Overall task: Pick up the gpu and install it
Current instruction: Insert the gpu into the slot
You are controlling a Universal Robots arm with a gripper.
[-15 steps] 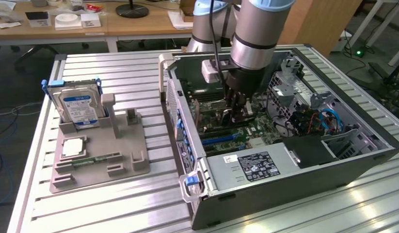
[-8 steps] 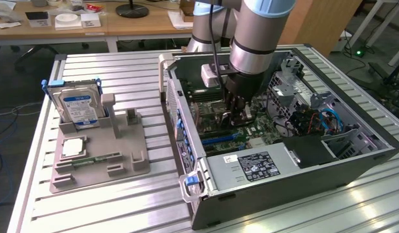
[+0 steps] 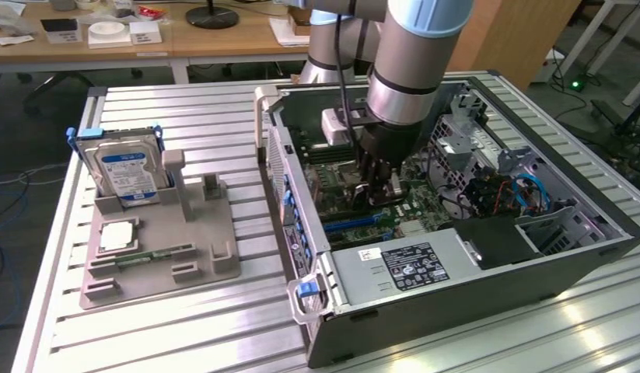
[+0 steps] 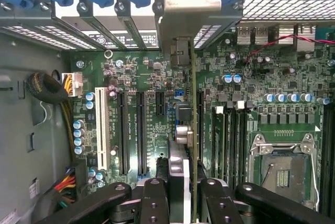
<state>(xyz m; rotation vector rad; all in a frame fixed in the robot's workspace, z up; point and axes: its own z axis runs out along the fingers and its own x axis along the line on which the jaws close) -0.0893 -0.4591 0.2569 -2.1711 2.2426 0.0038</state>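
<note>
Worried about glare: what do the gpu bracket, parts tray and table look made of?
The gpu bracket: bare metal, likely steel; pale, bright sheen.
The tray: matte grey plastic, perhaps printed; no highlights.
The table: ribbed aluminium, seemingly; streaky reflections.

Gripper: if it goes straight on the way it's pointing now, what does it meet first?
Probably the motherboard. The gripper holds the gpu edge-on toward it, so the card's edge would likely touch first. Depth is unclear.

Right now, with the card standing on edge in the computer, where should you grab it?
Pinch the gpu by its upper long edge, coming straight down from above. It stands edge-on over the motherboard slots, so its two flat faces offer grip, as the gripper holds it.
</note>
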